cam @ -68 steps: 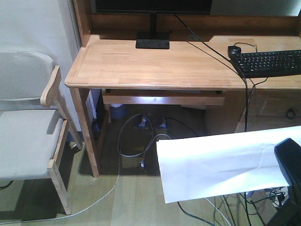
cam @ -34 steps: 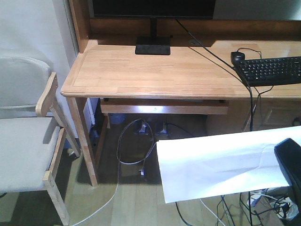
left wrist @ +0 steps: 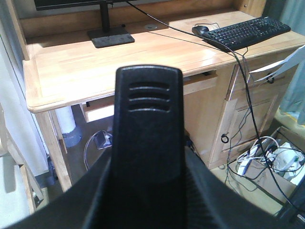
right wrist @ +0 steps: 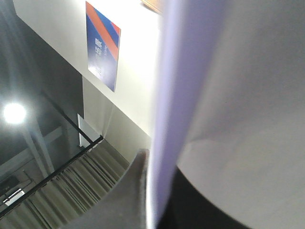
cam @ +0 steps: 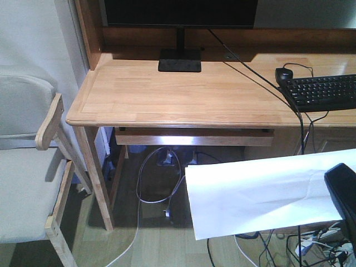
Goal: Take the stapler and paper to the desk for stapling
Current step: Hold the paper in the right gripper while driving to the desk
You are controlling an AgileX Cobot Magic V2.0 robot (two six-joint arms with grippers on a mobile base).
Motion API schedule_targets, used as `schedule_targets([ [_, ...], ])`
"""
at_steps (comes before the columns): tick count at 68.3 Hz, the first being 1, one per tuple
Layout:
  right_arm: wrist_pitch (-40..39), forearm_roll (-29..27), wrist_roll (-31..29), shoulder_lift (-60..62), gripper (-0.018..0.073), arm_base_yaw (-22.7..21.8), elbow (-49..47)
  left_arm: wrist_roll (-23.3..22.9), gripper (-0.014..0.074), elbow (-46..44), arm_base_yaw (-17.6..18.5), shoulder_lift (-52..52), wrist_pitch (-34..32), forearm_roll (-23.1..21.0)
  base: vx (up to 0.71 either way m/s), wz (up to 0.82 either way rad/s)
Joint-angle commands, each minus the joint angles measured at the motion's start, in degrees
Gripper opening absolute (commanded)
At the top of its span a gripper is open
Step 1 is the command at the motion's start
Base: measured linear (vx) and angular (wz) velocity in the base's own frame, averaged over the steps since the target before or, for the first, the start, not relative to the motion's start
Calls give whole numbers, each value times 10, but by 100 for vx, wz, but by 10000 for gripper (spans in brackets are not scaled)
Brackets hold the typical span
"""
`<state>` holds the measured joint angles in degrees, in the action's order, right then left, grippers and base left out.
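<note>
My left claw is clamped on a black ribbed body I take for the stapler, and my right claw pinches the right end of the paper, which hangs aloft short of the worktop's near edge. I judge this the carrying step: both things are in hand, neither set down. The next move calls for reaching over that edge onto the bare wood left of the keyboard.

paper: right end off frame, partly behind a black arm part; blurred in the right wrist view
surface: right end cut off
keyboard: cropped at right
monitor: top cropped
black foreground shape: unidentifiable
</note>
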<state>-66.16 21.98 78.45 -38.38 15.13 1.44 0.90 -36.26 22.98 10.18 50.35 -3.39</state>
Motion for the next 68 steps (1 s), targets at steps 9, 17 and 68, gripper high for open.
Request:
schedule_targets([
  [9, -79, -9, -8, 0, -1, 0, 14, 0, -6, -17, 2, 8, -61, -4, 10, -1],
  [17, -79, -9, -8, 0, -1, 0, 14, 0, -6, -17, 2, 8, -61, -4, 10, -1],
  [68, -79, -9, -8, 0, -1, 0, 14, 0, -6, -17, 2, 8, -61, -4, 9, -3],
])
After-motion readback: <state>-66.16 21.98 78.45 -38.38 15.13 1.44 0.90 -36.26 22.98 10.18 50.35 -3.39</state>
